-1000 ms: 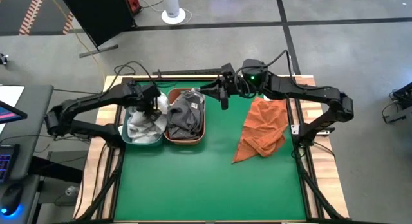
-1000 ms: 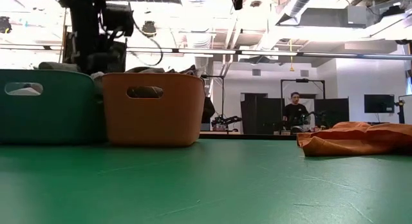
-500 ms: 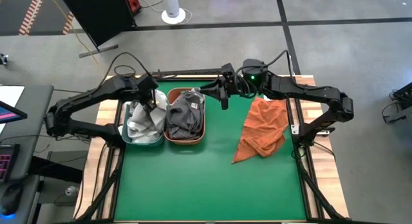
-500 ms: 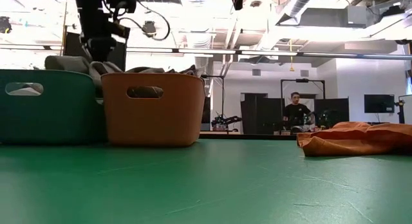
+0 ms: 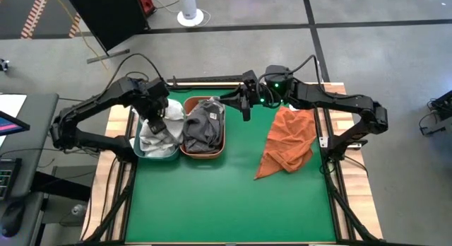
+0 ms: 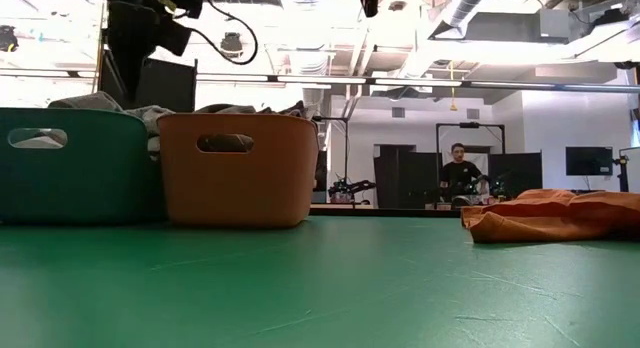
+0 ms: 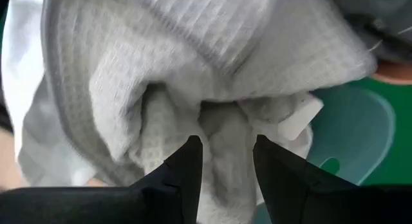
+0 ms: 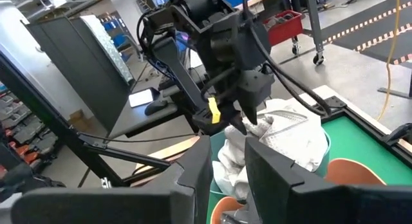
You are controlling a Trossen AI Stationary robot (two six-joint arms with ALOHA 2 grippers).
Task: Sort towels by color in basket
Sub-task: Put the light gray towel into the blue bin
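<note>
I am holding my left gripper (image 5: pixel 156 112) above the pale waffle-weave towels (image 5: pixel 157 135) heaped in the teal plastic basket (image 5: pixel 159 155), its fingers parted with nothing pinched between them. The crumpled rust-orange cloth towel (image 5: pixel 287 142) is lying well apart on the green mat (image 5: pixel 226 196), its long axis running toward the near edge. My right gripper (image 5: pixel 245 104), empty and part-spread, is hovering far nearer to it, so I am judging that reach falls to the right arm.

The bench (image 5: pixel 226 203) has a green top. Near its far left corner a teal bin (image 5: pixel 157 153) and an orange bin (image 5: pixel 203 148) stand touching, side by side. An orange towel (image 5: pixel 289 141) lies crumpled along the right edge.
</note>
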